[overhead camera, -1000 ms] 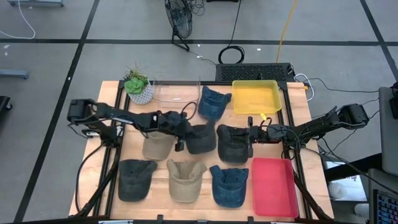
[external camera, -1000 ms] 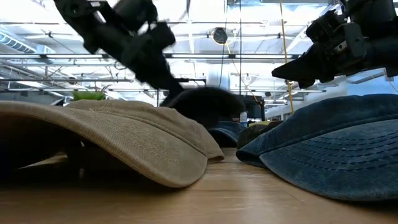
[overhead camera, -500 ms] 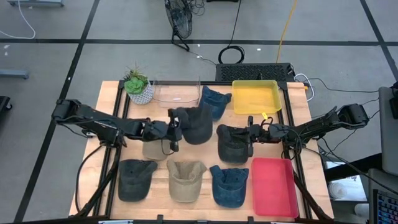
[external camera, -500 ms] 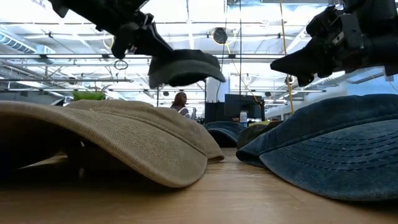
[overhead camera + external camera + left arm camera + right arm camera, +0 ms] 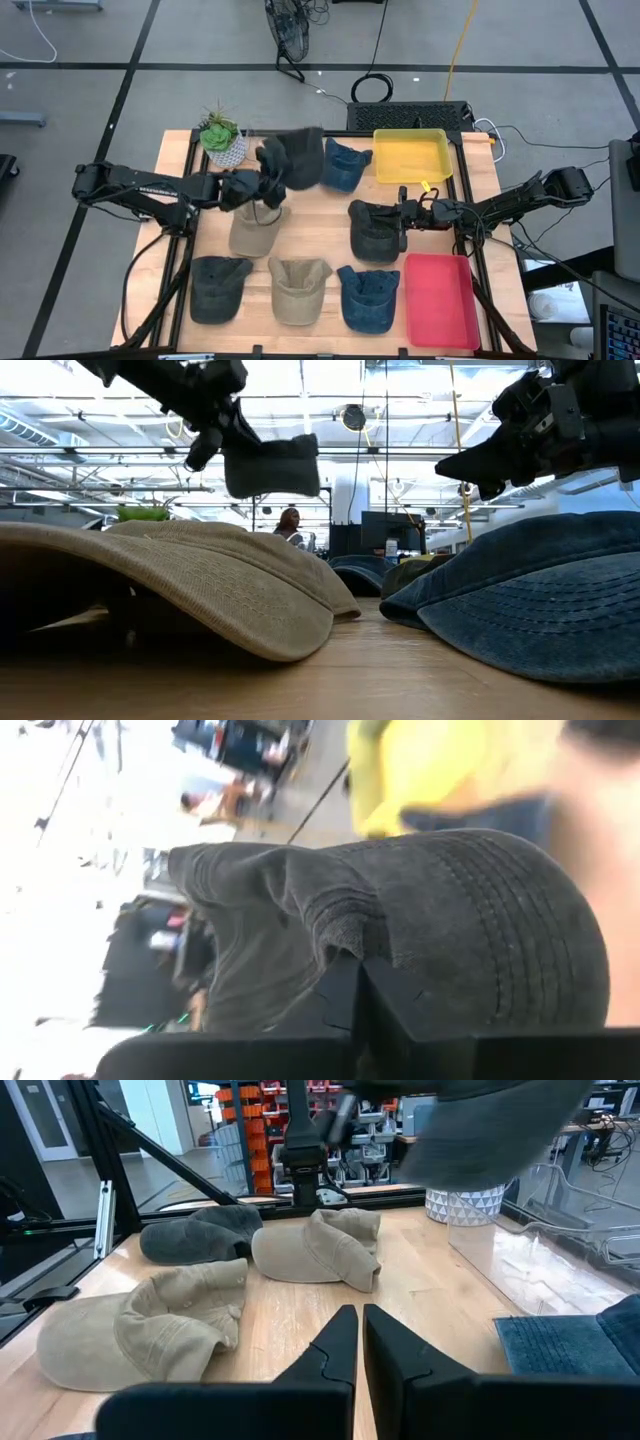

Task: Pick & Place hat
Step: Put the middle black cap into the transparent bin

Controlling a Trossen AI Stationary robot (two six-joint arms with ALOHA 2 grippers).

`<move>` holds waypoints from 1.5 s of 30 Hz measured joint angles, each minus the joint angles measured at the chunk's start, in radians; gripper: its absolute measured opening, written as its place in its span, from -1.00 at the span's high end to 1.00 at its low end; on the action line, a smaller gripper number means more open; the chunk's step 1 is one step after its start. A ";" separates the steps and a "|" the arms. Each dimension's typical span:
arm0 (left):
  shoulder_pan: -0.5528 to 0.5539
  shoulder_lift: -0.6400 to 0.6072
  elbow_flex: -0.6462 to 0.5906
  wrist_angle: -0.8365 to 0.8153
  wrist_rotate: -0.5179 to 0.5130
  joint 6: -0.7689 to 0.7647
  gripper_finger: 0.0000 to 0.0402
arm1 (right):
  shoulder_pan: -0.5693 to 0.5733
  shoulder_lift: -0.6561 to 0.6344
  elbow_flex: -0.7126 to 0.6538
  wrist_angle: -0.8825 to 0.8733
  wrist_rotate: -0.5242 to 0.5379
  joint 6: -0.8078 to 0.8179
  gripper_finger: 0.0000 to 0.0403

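Tabletop (image 5: 310, 212): six hats lying, a seventh, dark hat (image 5: 296, 158), gripped by left claw (image 5: 268, 180).

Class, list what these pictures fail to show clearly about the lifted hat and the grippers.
- Dark hat: blurred in the high view; its brim shape is unclear.
- Left gripper: its fingertips are buried in the hat's fabric.
- Clear tray: hard to trace in the high view, partly under the hat.

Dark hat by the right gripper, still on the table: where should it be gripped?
Judging by its pose, take the dark hat at the crown edge facing the right gripper, approaching level from that side; the soft crown stands raised there, beside the closed fingers.
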 joint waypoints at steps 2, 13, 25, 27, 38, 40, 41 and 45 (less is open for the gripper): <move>0.038 0.000 0.000 -0.009 -0.021 0.041 0.93 | 0.000 0.000 0.000 0.000 0.000 0.000 1.00; 0.218 0.001 0.000 -0.017 0.005 0.112 0.94 | 0.000 0.000 0.000 -0.001 0.000 0.000 1.00; 0.409 0.130 0.000 -0.005 0.133 0.104 0.97 | 0.000 0.000 0.000 -0.014 0.000 -0.004 1.00; 0.428 0.156 0.000 0.019 0.144 0.101 0.95 | 0.000 0.000 0.000 -0.020 0.000 -0.004 1.00; 0.495 0.292 0.000 0.144 0.232 0.106 0.90 | -0.001 0.000 0.000 -0.048 0.000 -0.002 1.00; 0.502 0.312 0.000 0.157 0.231 0.119 0.89 | -0.001 0.000 0.000 -0.048 0.000 -0.001 1.00; 0.507 0.318 0.000 0.158 0.231 0.120 0.89 | -0.001 0.000 0.000 -0.048 0.000 -0.001 1.00; 0.529 0.344 0.000 0.167 0.232 0.109 0.93 | -0.001 0.000 0.000 -0.048 0.000 -0.002 1.00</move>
